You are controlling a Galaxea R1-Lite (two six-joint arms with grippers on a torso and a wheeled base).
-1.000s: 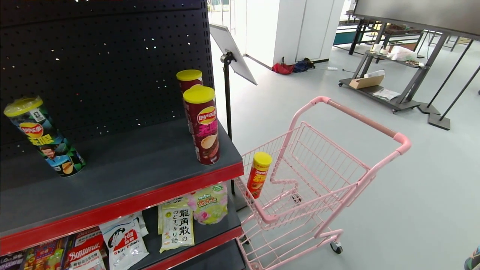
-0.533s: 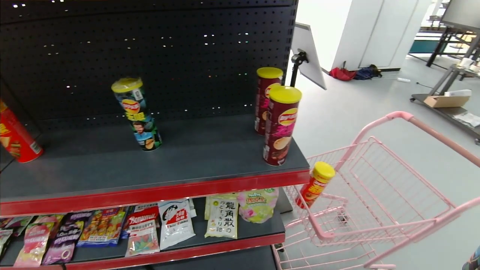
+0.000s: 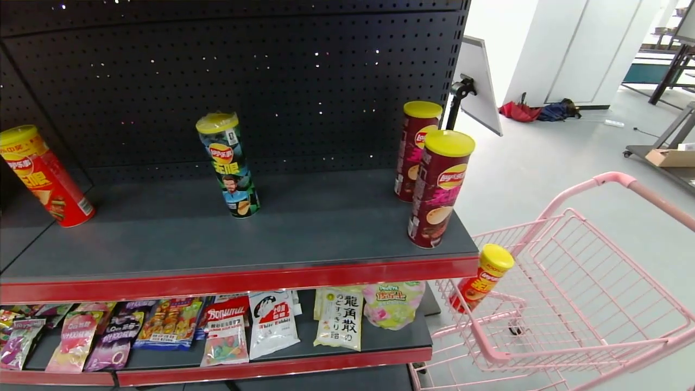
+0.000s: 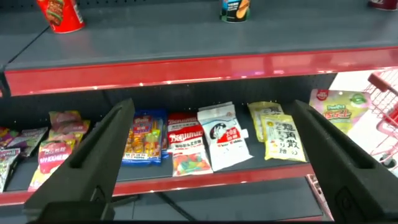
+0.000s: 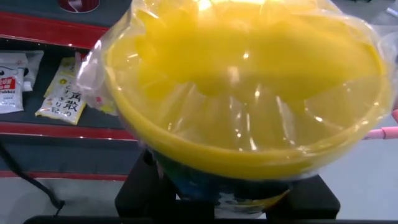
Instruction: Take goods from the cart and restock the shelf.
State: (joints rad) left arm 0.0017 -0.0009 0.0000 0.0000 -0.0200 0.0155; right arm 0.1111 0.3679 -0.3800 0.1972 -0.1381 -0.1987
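My right gripper (image 5: 227, 194) is shut on a chip can (image 5: 249, 93), seen from above with its yellow lid under clear wrap; the fingers (image 5: 144, 186) press its dark body from both sides. Wide open with nothing between its fingers, my left gripper (image 4: 211, 107) faces the lower shelf. On the grey upper shelf (image 3: 304, 233) stand a red can (image 3: 43, 174), a blue-green can (image 3: 228, 165) and two maroon cans (image 3: 440, 190) at the right end. The pink cart (image 3: 575, 293) to the right holds an orange can (image 3: 480, 282) leaning in its corner.
Snack bags (image 3: 271, 323) lie in a row on the lower shelf, also seen as snack bags (image 4: 217, 137) in the left wrist view. A black pegboard (image 3: 244, 81) backs the shelf. A white sign on a stand (image 3: 478, 81) rises behind the shelf's right end.
The head view has swung left, so the shelf has shifted right in the picture and the red can has come into sight. The cans and the cart have kept their places.
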